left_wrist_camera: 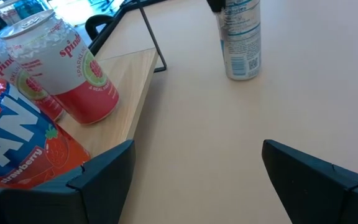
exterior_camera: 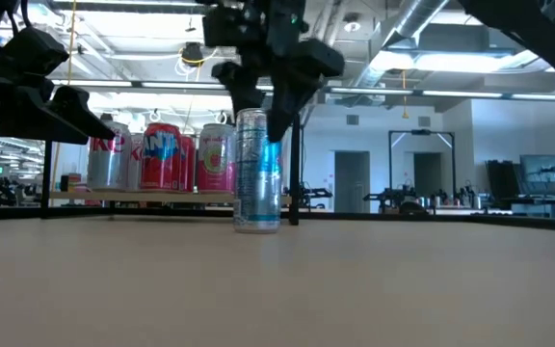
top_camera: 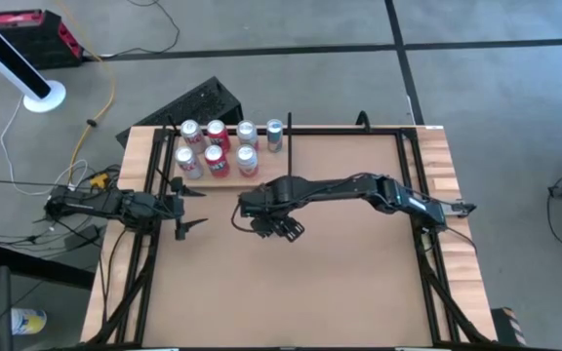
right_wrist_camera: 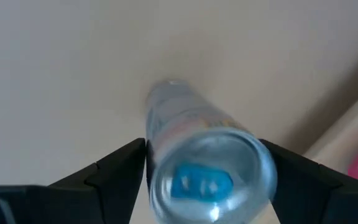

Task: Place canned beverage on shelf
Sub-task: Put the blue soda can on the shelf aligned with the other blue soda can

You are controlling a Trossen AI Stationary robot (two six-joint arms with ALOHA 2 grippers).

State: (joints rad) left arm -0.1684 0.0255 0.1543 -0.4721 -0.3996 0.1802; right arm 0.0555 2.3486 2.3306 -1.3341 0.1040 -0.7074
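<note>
Left gripper point(top_camera: 185, 206) waits open at the table's left edge, beside the shelf point(top_camera: 164, 156) holding seven cans. Right gripper point(exterior_camera: 263, 96), fingers spread, straddles the top of one slim silver-blue can point(exterior_camera: 256, 172) standing upright on the table point(top_camera: 340, 283) near the shelf, its pads apparently not touching.

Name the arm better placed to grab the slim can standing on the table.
Right. The right end effector is open astride the slim can; the left end effector waits open by the shelf.
</note>
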